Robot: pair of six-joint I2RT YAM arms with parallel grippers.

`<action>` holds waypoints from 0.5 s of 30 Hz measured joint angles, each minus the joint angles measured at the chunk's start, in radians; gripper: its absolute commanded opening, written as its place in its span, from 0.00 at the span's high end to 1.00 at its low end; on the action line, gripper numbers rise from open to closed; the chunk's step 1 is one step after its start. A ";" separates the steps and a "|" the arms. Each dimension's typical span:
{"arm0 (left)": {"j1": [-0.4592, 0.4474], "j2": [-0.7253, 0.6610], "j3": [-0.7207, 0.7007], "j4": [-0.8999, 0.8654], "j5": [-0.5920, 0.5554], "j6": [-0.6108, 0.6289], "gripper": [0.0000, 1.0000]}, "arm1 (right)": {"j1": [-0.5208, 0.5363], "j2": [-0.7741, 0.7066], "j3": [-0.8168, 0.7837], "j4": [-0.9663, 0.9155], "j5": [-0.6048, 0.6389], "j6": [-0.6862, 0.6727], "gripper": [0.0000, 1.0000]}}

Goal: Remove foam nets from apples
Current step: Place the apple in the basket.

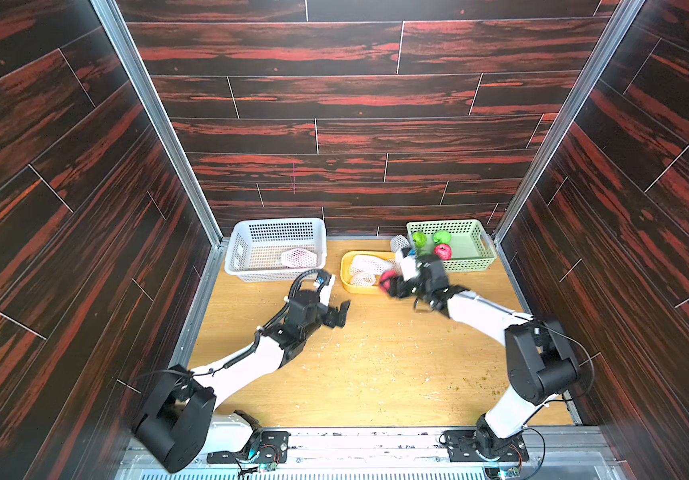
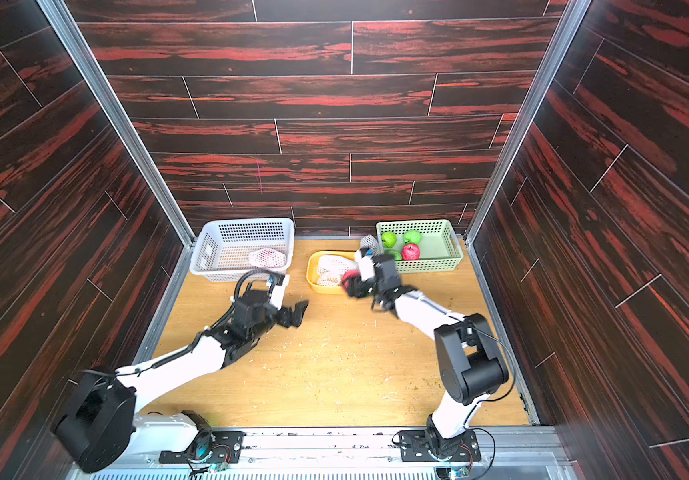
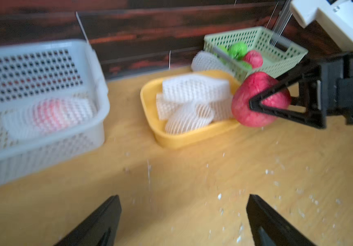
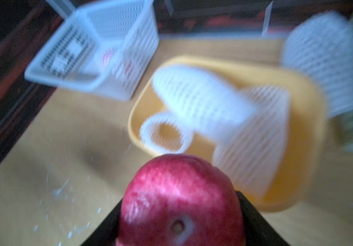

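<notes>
red apple (image 3: pixel 254 89) in right tool (image 4: pixel 178 205); yellow tray (image 3: pixel 171 140), nets (image 3: pixel 194 89) beside

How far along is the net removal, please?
Done: four bare apples sit in the green basket, empty nets lie in the yellow tray. In hand: the right gripper holds a bare red apple; the left gripper is open. Left: one netted apple in the white basket.

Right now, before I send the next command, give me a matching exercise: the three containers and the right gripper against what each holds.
Column one:
1. white basket
2. yellow tray
3. green basket
4. right gripper

Column two:
A. bare green apples
B. one bare red apple
C. an apple still in its net
D. empty foam nets

Pairs: 1-C, 2-D, 3-A, 4-B.
</notes>
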 measured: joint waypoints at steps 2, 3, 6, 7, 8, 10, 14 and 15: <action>0.000 0.078 0.127 0.014 0.046 0.014 0.03 | -0.097 0.025 0.107 -0.007 0.015 0.012 0.59; 0.000 0.113 0.180 0.023 0.069 0.017 0.03 | -0.144 0.051 0.168 -0.013 0.026 0.019 0.60; 0.000 0.212 0.300 0.060 0.137 0.008 0.03 | -0.257 0.161 0.335 -0.052 0.065 0.029 0.60; 0.000 0.250 0.338 0.071 0.160 -0.002 0.03 | -0.291 0.206 0.388 -0.069 0.079 0.030 0.59; 0.000 0.284 0.366 0.081 0.179 -0.011 0.03 | -0.320 0.249 0.430 -0.087 0.092 0.032 0.59; -0.002 0.341 0.400 0.098 0.209 -0.035 0.03 | -0.360 0.325 0.498 -0.132 0.110 0.033 0.58; -0.002 0.444 0.456 0.096 0.253 -0.074 0.04 | -0.403 0.470 0.639 -0.228 0.119 0.039 0.58; -0.002 0.457 0.460 0.095 0.259 -0.080 0.03 | -0.409 0.497 0.667 -0.248 0.121 0.040 0.57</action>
